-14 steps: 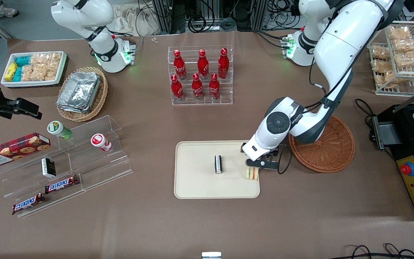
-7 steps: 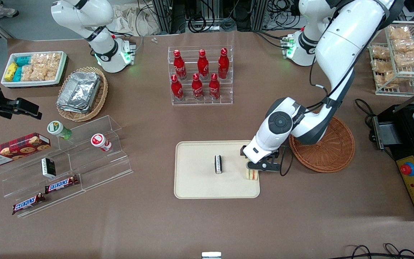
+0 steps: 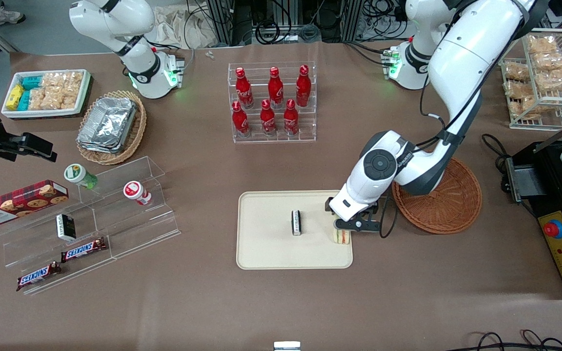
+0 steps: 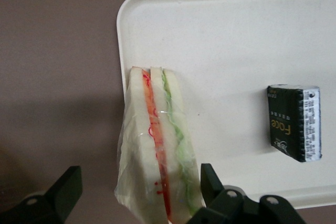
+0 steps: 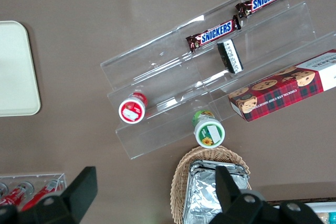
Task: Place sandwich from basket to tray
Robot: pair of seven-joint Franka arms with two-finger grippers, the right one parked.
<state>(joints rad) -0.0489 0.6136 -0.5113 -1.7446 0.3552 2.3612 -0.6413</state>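
Brown worktop [image 3: 281,302], tray [image 3: 266,253] at centre frame. Sandwich [image 3: 342,236] stands on edge on the tray's rim nearest the basket [image 3: 449,204]. Jaws [image 3: 354,225] hang just above it, spread open, fingers [image 4: 65,190] clear of the bread. Small dark packet [image 3: 296,222] sits mid-tray.

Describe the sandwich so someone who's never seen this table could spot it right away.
Find the cream tray in the middle of the table. At its edge nearest the brown wicker basket, the sandwich stands between the open claw. Unlike the small dark packet mid-tray, it's pale bread with red and green filling.
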